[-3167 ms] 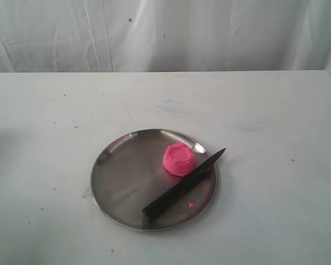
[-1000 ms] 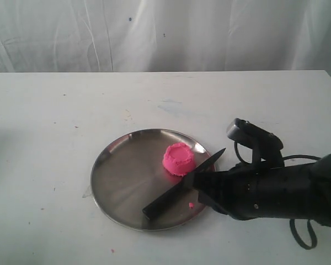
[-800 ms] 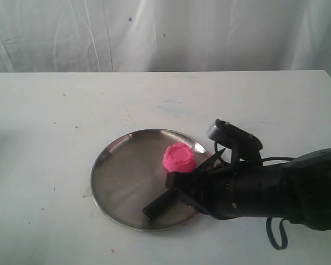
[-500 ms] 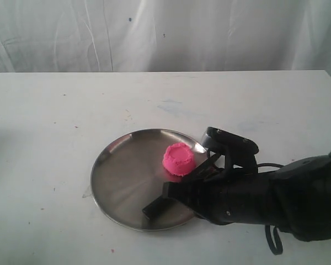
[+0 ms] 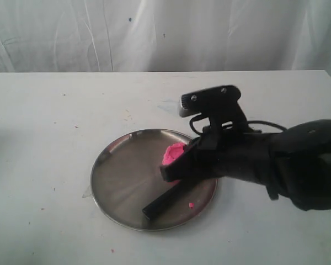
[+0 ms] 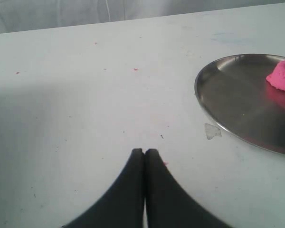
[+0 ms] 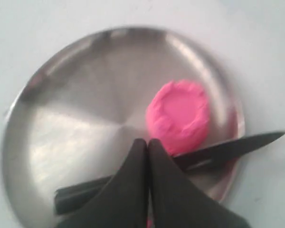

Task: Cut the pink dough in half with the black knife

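Pink dough (image 7: 178,116): one uncut lump, off-centre on steel plate (image 5: 121,182), black knife (image 7: 228,149) flat just beside it. Probably soft, light, crumbly; likely to squash or skid on steel. Knife slim, rigid: best gripped at handle end. Right gripper (image 7: 146,141) clenched, empty, above knife. Left gripper (image 6: 144,152) clenched, empty, over white table (image 5: 55,110). Pale curtain (image 5: 154,33) behind.

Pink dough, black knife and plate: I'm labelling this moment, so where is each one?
pink dough (image 7: 178,116), right wrist view, middle of its top.
black knife (image 7: 237,147), right wrist view, on the blade.
plate (image 7: 71,109), right wrist view, bare metal surface.
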Available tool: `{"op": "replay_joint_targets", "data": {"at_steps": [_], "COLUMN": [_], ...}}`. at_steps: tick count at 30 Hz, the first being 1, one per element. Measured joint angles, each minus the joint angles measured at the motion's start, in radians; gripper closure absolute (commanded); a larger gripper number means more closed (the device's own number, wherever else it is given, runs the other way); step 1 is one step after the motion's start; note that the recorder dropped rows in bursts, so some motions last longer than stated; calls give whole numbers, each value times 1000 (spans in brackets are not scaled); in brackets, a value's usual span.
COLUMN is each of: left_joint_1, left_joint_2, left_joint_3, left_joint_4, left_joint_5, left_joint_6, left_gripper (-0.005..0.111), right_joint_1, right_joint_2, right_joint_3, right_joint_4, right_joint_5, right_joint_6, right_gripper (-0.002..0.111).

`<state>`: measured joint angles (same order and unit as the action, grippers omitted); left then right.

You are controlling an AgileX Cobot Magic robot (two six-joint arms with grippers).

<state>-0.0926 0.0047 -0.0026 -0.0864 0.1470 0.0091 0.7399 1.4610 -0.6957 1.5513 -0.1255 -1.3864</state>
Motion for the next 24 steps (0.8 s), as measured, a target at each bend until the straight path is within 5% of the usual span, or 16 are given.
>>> {"op": "replay_joint_targets", "data": {"at_steps": [7,12,21,24], "left_joint_1": [0,0,0,0], "left_joint_2": [0,0,0,0], "left_joint_3": [0,0,0,0], "left_joint_4": [0,0,0,0], "left_joint_5": [0,0,0,0], "left_joint_6": [0,0,0,0], "left_gripper": [107,107,107,107], "right_joint_1": [0,-7,-171,-340], "right_joint_2": [-69,-73,-87,-77], "right_joint_3": [-28,-27,-15,-15], "right_joint_4": [-27,-86,-669,-812], "right_joint_5": [-232,-264,-214,67], "right_joint_6": [-197,-131,669,1028], "right_gripper": [108,108,108,108]}}
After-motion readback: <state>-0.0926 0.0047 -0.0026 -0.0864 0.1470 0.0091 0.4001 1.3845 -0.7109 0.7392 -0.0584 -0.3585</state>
